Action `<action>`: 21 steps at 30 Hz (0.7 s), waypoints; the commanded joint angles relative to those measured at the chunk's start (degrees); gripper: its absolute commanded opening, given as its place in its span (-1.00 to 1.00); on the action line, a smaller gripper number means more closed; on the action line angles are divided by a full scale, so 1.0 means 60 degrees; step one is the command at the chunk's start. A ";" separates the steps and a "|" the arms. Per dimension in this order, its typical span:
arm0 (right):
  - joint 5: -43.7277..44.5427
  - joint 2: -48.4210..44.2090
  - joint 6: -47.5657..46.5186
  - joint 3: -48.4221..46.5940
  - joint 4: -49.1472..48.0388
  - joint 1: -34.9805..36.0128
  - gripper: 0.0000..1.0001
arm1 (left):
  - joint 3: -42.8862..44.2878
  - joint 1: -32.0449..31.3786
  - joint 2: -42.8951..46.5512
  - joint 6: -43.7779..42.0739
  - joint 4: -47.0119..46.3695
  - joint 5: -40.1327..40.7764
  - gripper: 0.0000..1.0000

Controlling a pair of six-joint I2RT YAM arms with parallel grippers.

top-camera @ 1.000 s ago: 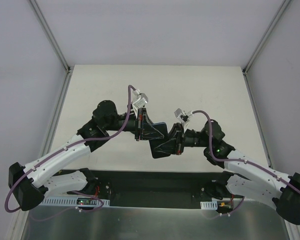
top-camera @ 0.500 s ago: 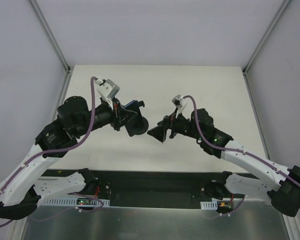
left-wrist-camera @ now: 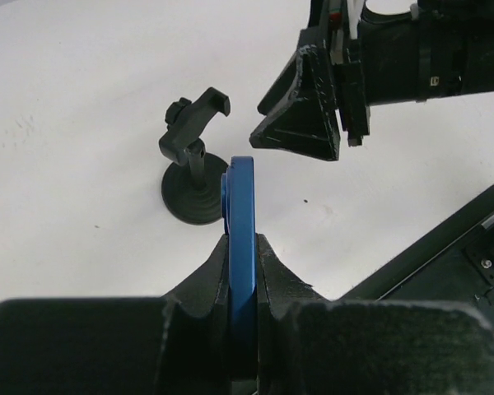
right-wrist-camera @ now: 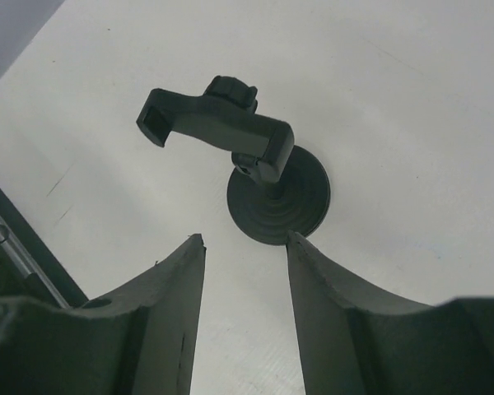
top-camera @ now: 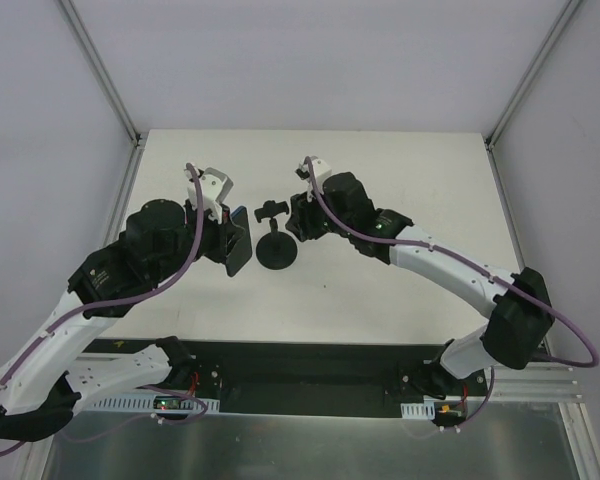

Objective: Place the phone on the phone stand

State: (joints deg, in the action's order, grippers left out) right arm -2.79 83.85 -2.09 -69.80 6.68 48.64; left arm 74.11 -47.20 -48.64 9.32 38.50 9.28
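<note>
Left wrist: one phone (left-wrist-camera: 241, 239), one phone stand (left-wrist-camera: 194, 178)

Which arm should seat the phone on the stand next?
Left: the left gripper is clamped on the phone, with the phone stand just ahead. The right gripper is empty, jaws apart.

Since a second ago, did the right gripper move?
Yes. The right gripper went away from the black base rail, toward the far edge of the table, ending beside the phone stand.
</note>
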 commanded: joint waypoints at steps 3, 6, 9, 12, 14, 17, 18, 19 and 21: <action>0.0405 0.0804 -0.0648 -0.1358 0.0044 0.0023 -0.10 | -0.0514 0.0000 0.0387 -0.0001 -0.0352 0.0284 -1.00; 0.0859 0.1185 -0.0619 -0.1666 0.0074 0.0023 -0.21 | -0.0778 0.0000 0.0475 -0.0088 -0.0396 0.0169 -1.00; 0.1328 0.1419 -0.0561 -0.1916 0.0249 0.0037 -0.32 | -0.0939 0.0000 0.0563 -0.0133 -0.0455 -0.0008 -1.00; 0.1256 0.1551 -0.0604 -0.2092 0.0264 0.0037 -0.31 | -0.1071 0.0000 0.0694 -0.0176 -0.0586 0.0036 -1.00; 0.1241 0.1625 -0.0619 -0.2122 0.0264 0.0037 -0.31 | -0.1130 0.0000 0.0739 -0.0206 -0.0762 0.0065 -1.00; 0.1080 0.1771 -0.0677 -0.2194 0.0264 0.0023 -0.33 | -0.1116 0.0000 0.0783 -0.0279 -0.0938 -0.0198 -1.00; 0.0978 0.1815 -0.0721 -0.2224 0.0264 0.0023 -0.34 | -0.1116 0.0000 0.0783 -0.0250 -0.0996 -0.0228 -1.00; 0.0760 0.1873 -0.0765 -0.2253 0.0264 0.0023 -0.35 | -0.1130 0.0000 0.0797 -0.0221 -0.1040 -0.0257 -1.00; 0.0626 0.1932 -0.0867 -0.2312 0.0264 0.0023 -0.41 | -0.1203 0.0015 0.0812 -0.0177 -0.1187 -0.0257 -1.00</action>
State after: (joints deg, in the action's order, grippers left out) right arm 2.70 94.87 -5.54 -80.49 8.47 48.62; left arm 66.70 -47.20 -44.82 9.10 37.54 8.93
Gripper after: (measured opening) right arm 0.314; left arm 0.057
